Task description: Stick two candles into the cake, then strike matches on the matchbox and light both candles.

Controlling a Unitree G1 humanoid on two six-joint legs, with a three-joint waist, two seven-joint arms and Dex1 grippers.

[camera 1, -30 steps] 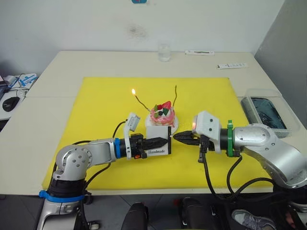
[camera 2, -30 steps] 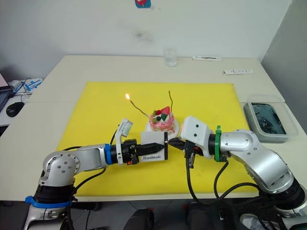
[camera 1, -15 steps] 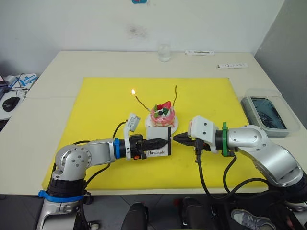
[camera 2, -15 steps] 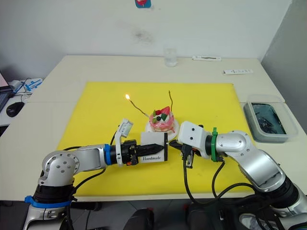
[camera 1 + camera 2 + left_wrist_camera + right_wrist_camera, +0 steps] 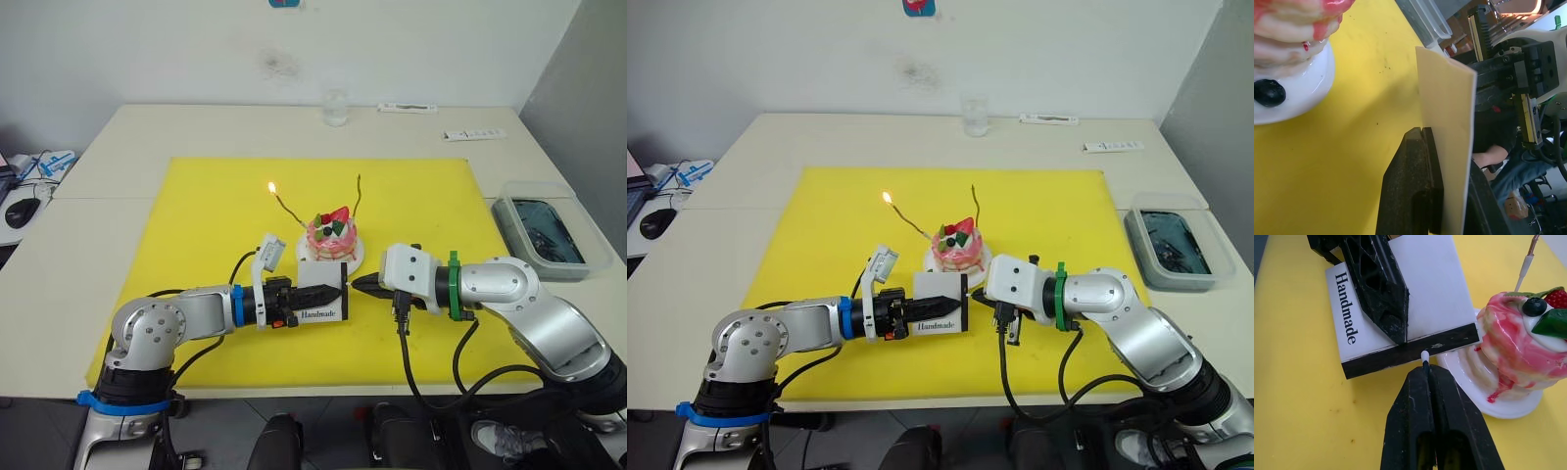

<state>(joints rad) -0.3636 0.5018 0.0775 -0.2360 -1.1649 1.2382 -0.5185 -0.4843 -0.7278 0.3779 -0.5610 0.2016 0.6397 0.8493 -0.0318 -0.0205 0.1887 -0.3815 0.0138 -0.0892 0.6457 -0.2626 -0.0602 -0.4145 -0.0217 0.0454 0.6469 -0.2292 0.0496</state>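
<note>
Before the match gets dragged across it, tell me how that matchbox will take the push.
The matchbox looks like thin, light card, so it would probably slide or twist if free; here the left tool is shut on it, which should brace it. The match tip meets the dark strip at one edge, off the grip line, so a hard stroke might pivot or flex the box.

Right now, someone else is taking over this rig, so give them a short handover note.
Left gripper: shut on the matchbox, held in front of the cake.
Right gripper: shut on a match, whose white head is at the box's dark striking strip.
Done: both candles stand in the cake. The left candle is burning; the right candle is unlit.
Left: strike this match and light the right candle.
</note>
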